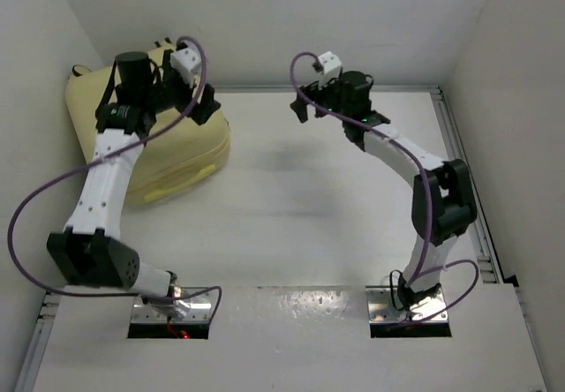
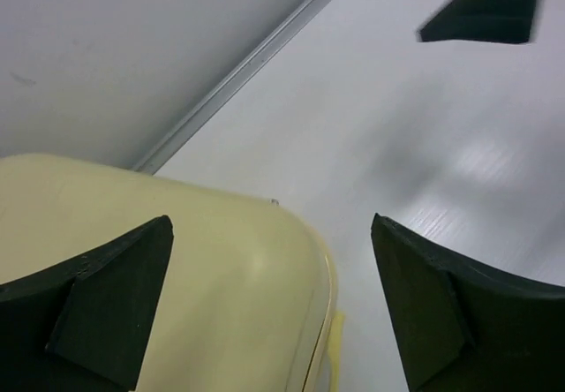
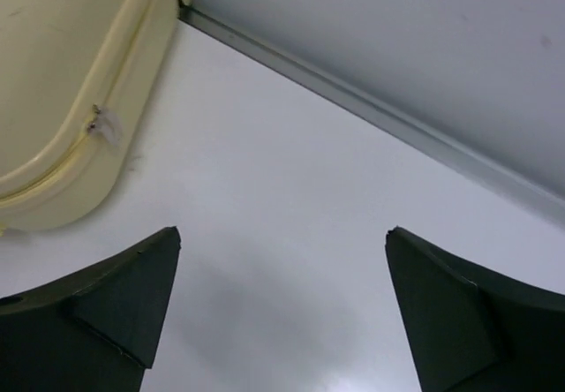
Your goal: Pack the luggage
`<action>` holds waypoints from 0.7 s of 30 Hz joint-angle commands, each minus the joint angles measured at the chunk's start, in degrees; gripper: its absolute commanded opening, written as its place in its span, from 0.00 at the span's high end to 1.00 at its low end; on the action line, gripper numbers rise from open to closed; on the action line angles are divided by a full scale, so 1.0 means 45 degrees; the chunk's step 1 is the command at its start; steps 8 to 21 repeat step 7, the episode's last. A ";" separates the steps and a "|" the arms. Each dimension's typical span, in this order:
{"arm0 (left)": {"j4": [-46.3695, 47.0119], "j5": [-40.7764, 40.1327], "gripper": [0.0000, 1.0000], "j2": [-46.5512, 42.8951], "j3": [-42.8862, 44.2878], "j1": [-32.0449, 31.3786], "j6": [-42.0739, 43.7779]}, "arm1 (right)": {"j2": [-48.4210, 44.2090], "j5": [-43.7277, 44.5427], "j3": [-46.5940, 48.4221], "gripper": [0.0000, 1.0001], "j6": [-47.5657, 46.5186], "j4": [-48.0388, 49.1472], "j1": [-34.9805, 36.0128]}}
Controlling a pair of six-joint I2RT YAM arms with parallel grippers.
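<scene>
The luggage [image 1: 172,158] is a pale cream-yellow hard-shell suitcase, lying closed at the table's far left against the wall. It also shows in the left wrist view [image 2: 194,268] and in the right wrist view [image 3: 62,74], with its zipper pull [image 3: 101,125]. My left gripper [image 1: 199,101] hovers open and empty above the suitcase's far right corner. My right gripper [image 1: 311,102] is open and empty, held above bare table near the back, to the right of the suitcase.
White walls close in the table at the back and both sides. A metal rail [image 1: 459,145] runs along the right edge and a seam [image 3: 371,114] along the back. A yellow handle [image 1: 177,184] sticks out on the suitcase's near side.
</scene>
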 commanded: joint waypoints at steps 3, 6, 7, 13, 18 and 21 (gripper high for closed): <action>-0.0522 -0.0330 0.00 0.2739 0.1168 -0.0316 -0.4192 | -0.1838 -0.0431 0.0739 0.01 0.1420 -0.4952 -0.1586; 0.0670 -0.1285 0.00 0.3110 0.0777 -0.0609 -0.4642 | -0.2679 -0.0119 0.0603 0.01 0.0991 -0.5539 -0.2211; 0.0904 -0.1461 0.00 0.3228 0.0777 -0.0610 -0.4507 | -0.2990 0.0075 0.0545 0.01 0.0988 -0.5617 -0.2348; 0.0904 -0.1461 0.00 0.3228 0.0777 -0.0610 -0.4507 | -0.2990 0.0075 0.0545 0.01 0.0988 -0.5617 -0.2348; 0.0904 -0.1461 0.00 0.3228 0.0777 -0.0610 -0.4507 | -0.2990 0.0075 0.0545 0.01 0.0988 -0.5617 -0.2348; 0.0904 -0.1461 0.00 0.3228 0.0777 -0.0610 -0.4507 | -0.2990 0.0075 0.0545 0.01 0.0988 -0.5617 -0.2348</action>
